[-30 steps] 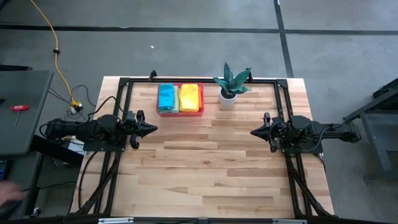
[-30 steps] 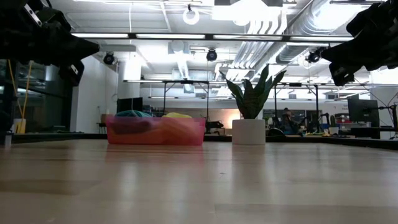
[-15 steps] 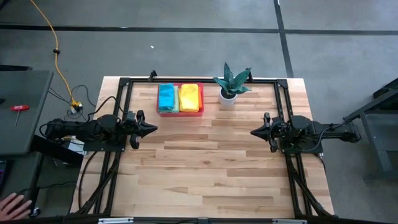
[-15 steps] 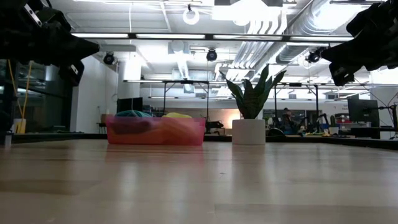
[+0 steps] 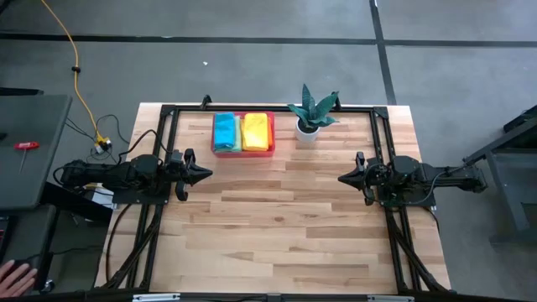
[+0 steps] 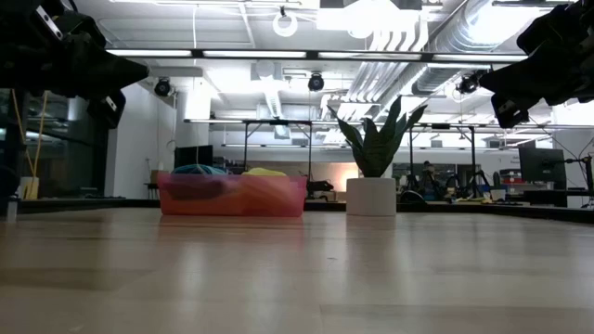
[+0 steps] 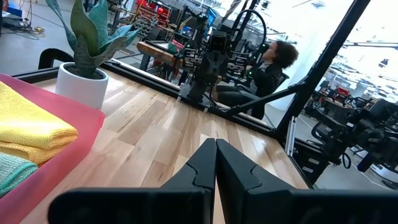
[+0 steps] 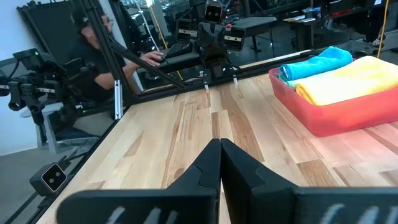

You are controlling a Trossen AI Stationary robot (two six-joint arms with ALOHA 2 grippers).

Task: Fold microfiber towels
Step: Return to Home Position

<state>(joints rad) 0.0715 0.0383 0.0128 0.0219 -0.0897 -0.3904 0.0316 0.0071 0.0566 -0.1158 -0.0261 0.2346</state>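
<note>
Hovering above the wooden table (image 5: 277, 218), the left gripper (image 5: 205, 174) and right gripper (image 5: 341, 178) point at each other, each with its fingers pressed together and holding nothing. A folded teal microfiber towel (image 5: 225, 132) and a folded yellow microfiber towel (image 5: 257, 131) lie side by side in the pink tray (image 5: 243, 153). The tray is off to one side of both fingertips and nearer the left gripper's, with a potted plant (image 5: 307, 126) just beside it.
</note>
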